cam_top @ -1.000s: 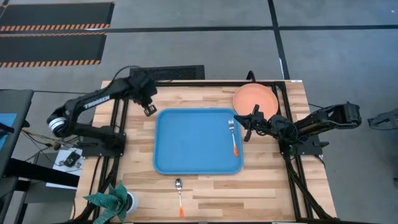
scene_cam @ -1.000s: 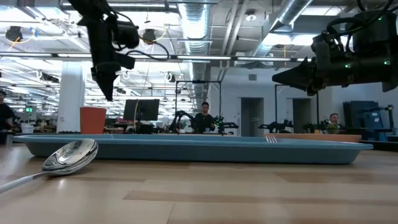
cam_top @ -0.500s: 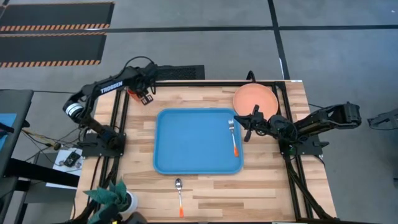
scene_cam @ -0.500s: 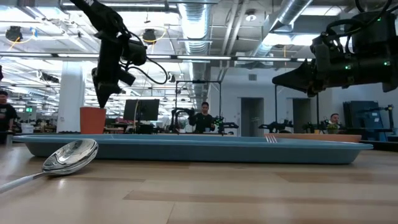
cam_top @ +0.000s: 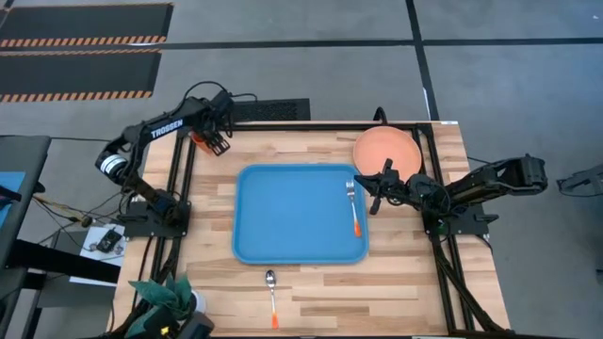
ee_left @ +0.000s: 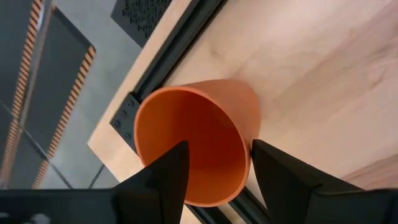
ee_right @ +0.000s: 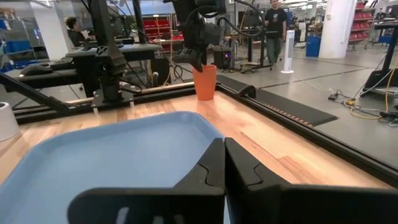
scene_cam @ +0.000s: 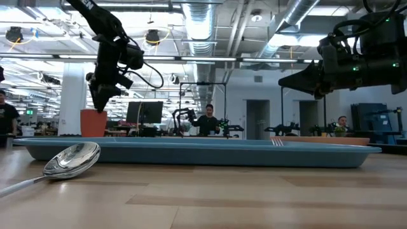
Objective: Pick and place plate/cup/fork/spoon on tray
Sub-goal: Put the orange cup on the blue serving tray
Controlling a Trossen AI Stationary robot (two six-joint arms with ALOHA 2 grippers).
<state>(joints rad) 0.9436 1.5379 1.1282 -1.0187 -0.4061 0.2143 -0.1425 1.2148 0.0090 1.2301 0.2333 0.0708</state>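
Left gripper [cam_top: 219,143] sits at the far left corner of the table [cam_top: 415,282], right over the cup [ee_left: 198,138]. Fingers [ee_left: 161,180] apart, one inside the cup's mouth and one outside against the wall, straddling the rim, not clamped. Cup stands upright on the wood at that corner, just beside the black frame rail, well apart from the tray [cam_top: 283,212]. In the low view the cup [scene_cam: 93,123] shows behind the tray's far rim, with the gripper [scene_cam: 96,102] directly above it.

Right gripper [cam_top: 375,193] hovers near the tray's right edge, fingers [ee_right: 211,163] pressed together, holding nothing.

Fork [cam_top: 354,209] lies inside the tray along its right side, tines toward the far side. Plate [cam_top: 386,151] rests on the table at the far right corner, outside the tray. Spoon [cam_top: 271,297] lies on the table near the front edge, outside the tray, bowl toward it.
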